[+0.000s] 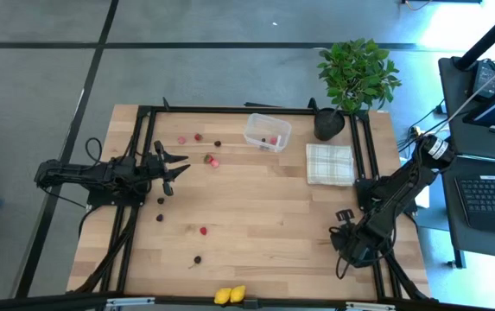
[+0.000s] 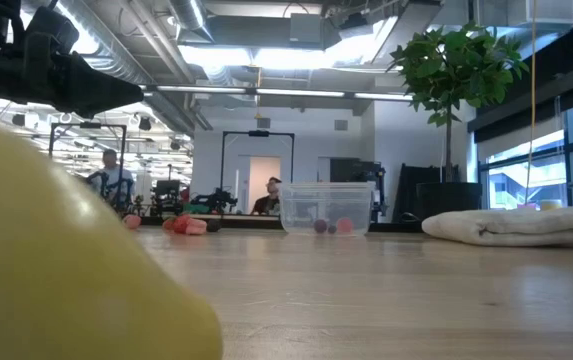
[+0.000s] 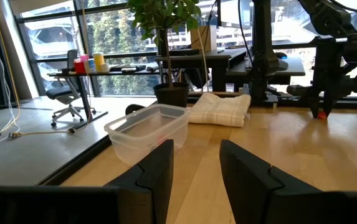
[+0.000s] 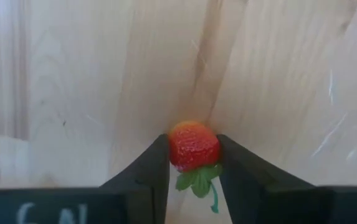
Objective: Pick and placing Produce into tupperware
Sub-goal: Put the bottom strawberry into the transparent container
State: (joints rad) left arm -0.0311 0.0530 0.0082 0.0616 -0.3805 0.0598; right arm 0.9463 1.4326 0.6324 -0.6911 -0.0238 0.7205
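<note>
Table: we see a light wooden table [image 1: 264,216] with a black frame.
Far edge: a clear tupperware [image 1: 267,132], a checked cloth [image 1: 329,163], a plant pot [image 1: 328,124].
Scattered: red berries [image 1: 203,231] and dark berries [image 1: 198,259].
Near edge: two yellow lemons [image 1: 230,295].

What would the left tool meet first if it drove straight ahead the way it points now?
Probably nothing close by, as it points level above the tupperware: in the left wrist view the tupperware sits just beyond the left tool, slightly off to one side, with bare table between. Depth is unclear.
</note>
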